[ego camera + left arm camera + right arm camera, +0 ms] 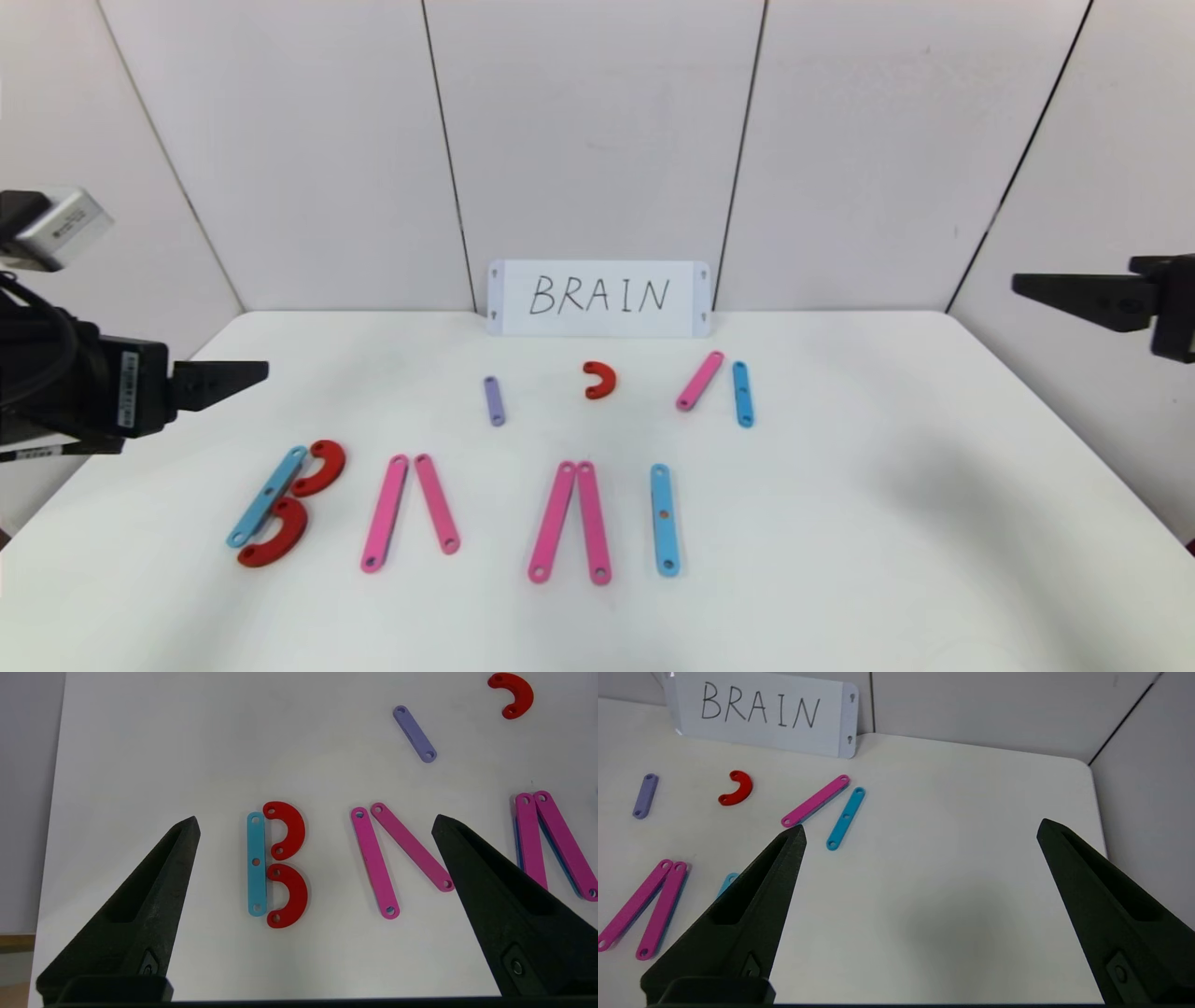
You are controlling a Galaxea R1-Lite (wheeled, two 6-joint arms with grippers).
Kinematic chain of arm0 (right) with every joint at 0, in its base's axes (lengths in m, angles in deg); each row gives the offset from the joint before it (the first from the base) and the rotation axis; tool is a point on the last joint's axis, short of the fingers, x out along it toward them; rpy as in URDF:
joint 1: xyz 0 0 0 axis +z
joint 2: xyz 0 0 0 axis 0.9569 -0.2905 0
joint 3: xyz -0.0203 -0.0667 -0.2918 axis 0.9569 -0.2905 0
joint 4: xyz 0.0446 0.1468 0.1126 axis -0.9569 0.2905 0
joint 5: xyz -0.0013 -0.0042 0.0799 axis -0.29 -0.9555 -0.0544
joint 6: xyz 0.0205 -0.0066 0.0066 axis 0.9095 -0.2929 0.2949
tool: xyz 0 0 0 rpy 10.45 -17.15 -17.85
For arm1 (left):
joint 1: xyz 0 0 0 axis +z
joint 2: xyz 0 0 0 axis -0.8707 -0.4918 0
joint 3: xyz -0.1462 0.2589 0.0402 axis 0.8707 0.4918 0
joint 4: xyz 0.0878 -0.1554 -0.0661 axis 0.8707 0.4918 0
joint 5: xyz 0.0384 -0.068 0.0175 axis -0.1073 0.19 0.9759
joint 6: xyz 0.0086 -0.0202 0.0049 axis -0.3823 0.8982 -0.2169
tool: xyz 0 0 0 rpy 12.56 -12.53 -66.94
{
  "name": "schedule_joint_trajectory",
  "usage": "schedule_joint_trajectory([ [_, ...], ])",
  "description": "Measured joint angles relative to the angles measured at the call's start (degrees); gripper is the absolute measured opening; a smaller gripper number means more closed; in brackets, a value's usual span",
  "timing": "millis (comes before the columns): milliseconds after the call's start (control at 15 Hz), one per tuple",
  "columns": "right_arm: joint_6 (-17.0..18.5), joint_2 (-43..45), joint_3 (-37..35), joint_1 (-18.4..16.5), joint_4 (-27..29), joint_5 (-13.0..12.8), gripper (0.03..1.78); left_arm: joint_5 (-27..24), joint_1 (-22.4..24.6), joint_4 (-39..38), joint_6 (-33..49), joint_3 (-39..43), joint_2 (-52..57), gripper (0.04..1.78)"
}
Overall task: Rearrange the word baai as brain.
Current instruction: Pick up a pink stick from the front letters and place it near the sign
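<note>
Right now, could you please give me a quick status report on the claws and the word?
Left claw open, raised above table's left side. Right claw open, raised at right. Word untouched in front row; spare pieces behind. Nothing blocking.

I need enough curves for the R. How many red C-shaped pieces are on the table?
3: two red curves beside the light-blue strip forming the B at front left, one spare red curve near the card.

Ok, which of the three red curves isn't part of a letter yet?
The lone red curve in the far row, between the purple strip and the pink strip. The other two touch the blue strip, forming the B.
</note>
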Motion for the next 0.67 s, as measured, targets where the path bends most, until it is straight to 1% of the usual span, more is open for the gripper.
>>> schedule_joint_trajectory([
  [200, 1.02, -6.4, 2.07, 4.22, 0.06, 0.17, 1.73, -2.21, -1.55, 5.53, -0.37, -4.24, -6.0, 1.74],
  [267, 1.07, -7.86, 2.54, 5.07, 0.06, 0.3, 1.73, -2.4, -2.29, 8.02, -0.46, -5.18, -7.11, 1.74],
  [333, 1.13, -9.07, 3.01, 5.64, 0.06, 0.99, 1.73, -2.45, -3.11, 10.28, -0.89, -5.92, -7.94, 1.74],
  [467, 1.16, -10.97, 3.43, 6.1, 0.44, 4.18, 1.73, -2.45, -4.52, 12.51, -1.62, -6.42, -9.25, 1.74],
  [667, 1.18, -12.47, 3.15, 5.95, 0.72, 8.19, 1.73, -2.56, -5.32, 12.56, -1.73, -5.68, -11.17, 1.74],
])
